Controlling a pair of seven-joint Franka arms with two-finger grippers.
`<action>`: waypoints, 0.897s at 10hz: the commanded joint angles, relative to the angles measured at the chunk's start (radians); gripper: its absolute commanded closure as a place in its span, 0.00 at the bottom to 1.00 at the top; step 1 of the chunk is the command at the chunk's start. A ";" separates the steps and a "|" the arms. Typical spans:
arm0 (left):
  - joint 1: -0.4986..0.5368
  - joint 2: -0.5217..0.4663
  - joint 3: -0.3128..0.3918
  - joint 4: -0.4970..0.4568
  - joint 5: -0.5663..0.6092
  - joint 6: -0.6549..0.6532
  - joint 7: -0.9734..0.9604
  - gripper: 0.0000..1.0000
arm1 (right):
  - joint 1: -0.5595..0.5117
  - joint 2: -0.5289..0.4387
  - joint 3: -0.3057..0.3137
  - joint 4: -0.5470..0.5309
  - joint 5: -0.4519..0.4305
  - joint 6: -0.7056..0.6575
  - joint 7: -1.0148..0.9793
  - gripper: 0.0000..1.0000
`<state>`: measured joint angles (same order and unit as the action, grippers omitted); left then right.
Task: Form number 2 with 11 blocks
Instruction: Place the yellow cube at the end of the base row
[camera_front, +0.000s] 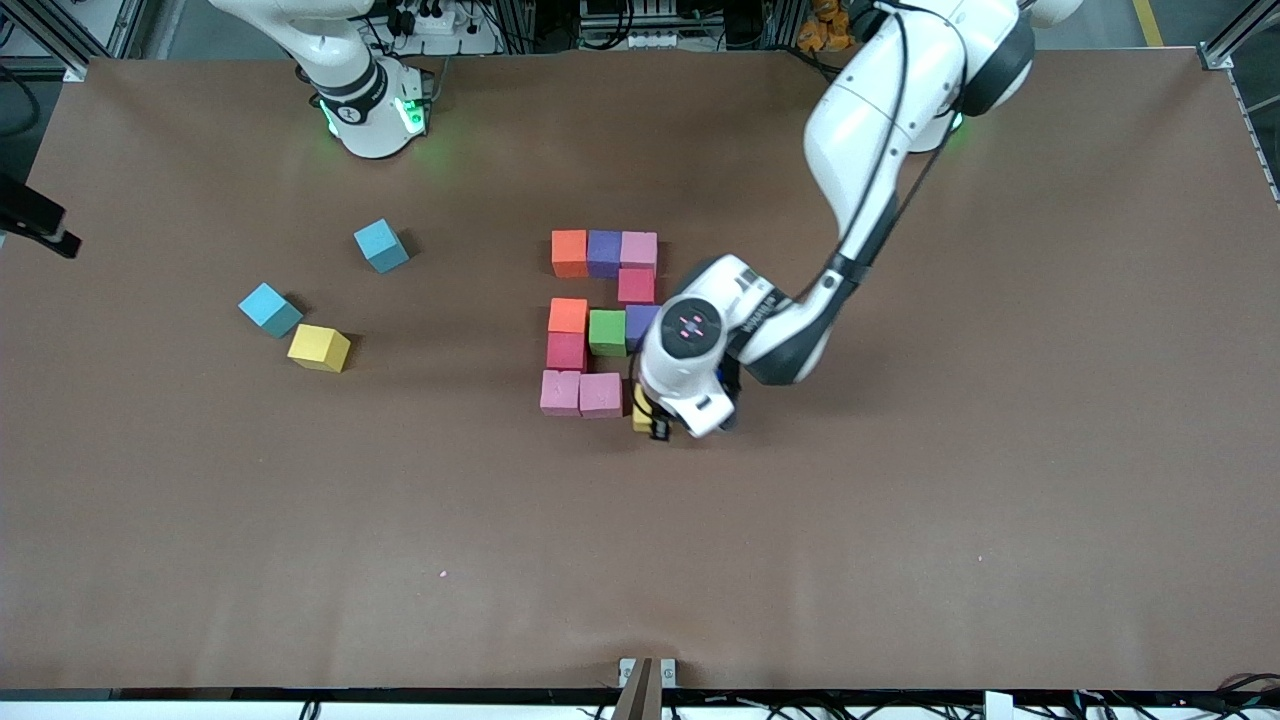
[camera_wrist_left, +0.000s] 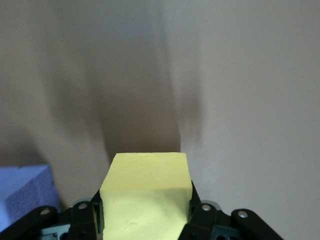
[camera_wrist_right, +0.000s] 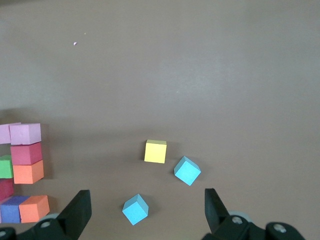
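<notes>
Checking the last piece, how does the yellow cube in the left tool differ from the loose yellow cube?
The held yellow cube is clamped in the left tool beside the pink cubes of the 2; the loose yellow cube sits free beside a blue cube. The held one is mostly hidden; the loose one shows fully. Both look alike.

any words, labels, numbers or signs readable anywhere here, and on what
Dark lettering on the white wrist casing of the left arm: there, but too small and tilted to read.
Foam cubes and brown table: no text or labels.
Both wrist views: no text at all.
</notes>
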<state>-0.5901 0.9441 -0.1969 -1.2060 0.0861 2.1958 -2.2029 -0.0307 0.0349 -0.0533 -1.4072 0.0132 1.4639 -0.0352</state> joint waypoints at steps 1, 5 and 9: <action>-0.016 -0.004 0.007 -0.003 0.000 -0.013 -0.034 0.64 | 0.006 0.006 -0.002 0.010 0.001 -0.011 -0.011 0.00; -0.014 0.004 0.007 -0.004 -0.020 -0.013 -0.035 0.63 | 0.006 0.006 -0.003 0.010 0.002 -0.011 -0.011 0.00; -0.014 0.012 0.007 -0.006 -0.022 -0.013 -0.034 0.61 | 0.006 0.006 -0.003 0.011 0.001 -0.010 -0.011 0.00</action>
<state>-0.6021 0.9535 -0.1927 -1.2131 0.0802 2.1938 -2.2239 -0.0243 0.0421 -0.0539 -1.4068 0.0132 1.4639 -0.0352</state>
